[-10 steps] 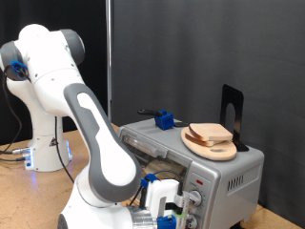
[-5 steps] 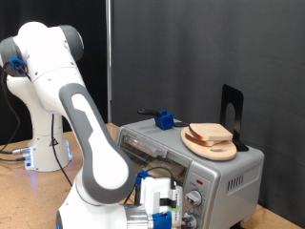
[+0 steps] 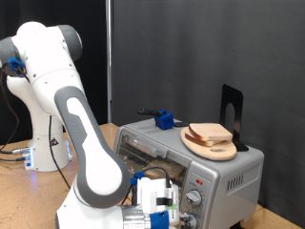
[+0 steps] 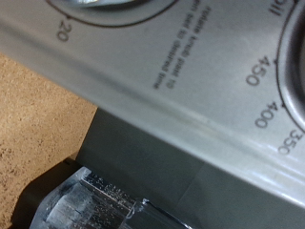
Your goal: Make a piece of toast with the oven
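Observation:
The silver-grey oven (image 3: pixel 229 174) stands on the wooden table at the exterior view's lower right. Two slices of toast (image 3: pixel 210 132) lie stacked on a round wooden plate (image 3: pixel 212 148) on top of the oven. My gripper (image 3: pixel 162 207) hangs low in front of the oven's face, next to its two knobs (image 3: pixel 193 198). The wrist view is pressed close to the oven's control panel (image 4: pixel 181 95), with printed dial numbers and part of a dial (image 4: pixel 294 57) showing. One clear plastic fingertip (image 4: pixel 86 202) shows at the edge. Nothing shows between the fingers.
A flat black metal stand (image 3: pixel 232 113) rises behind the plate on the oven top. A small blue object (image 3: pixel 165 120) sits on the oven's top at its far side. The arm's white base (image 3: pixel 43 143) stands at the exterior view's left. Wooden tabletop (image 4: pixel 38 124) shows below the oven.
The forearm has shifted slightly towards the exterior view's left and the gripper has turned in place, staying in front of the oven's knobs. The toast and plate have not moved.

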